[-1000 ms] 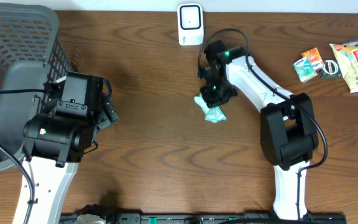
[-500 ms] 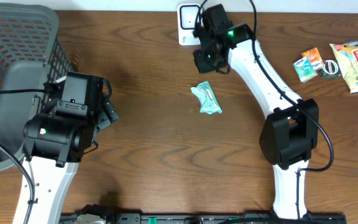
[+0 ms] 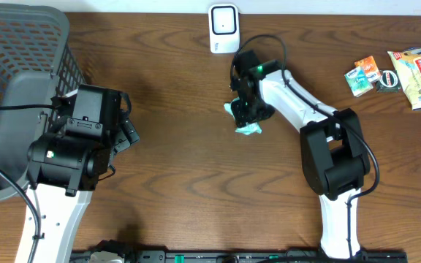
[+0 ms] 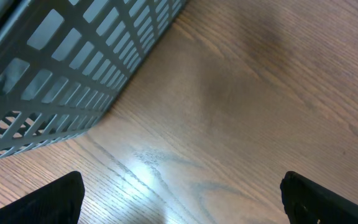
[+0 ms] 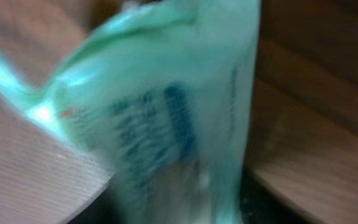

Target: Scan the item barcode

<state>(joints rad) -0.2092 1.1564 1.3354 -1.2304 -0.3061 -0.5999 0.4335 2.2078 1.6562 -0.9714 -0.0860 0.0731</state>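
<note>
The mint-green packet [image 3: 250, 129] lies on the wooden table [image 3: 181, 183] near the white scanner [image 3: 224, 28], partly under the right gripper [image 3: 247, 108]. It looks light, thin, crinkly and slick, so 1 pinch on a sealed edge should hold best. The close view is blurred, and I cannot tell whether those jaws pinch it. The left gripper [image 4: 179, 196] is spread wide beside the grey basket [image 4: 55, 74].

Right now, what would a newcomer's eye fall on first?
Probably the crinkly mint-green plastic packet at mid-table, under the tip of the white right arm; it fills the right wrist view. Next, the grey plastic mesh basket at far left, and the colourful snack packets at far right.
</note>
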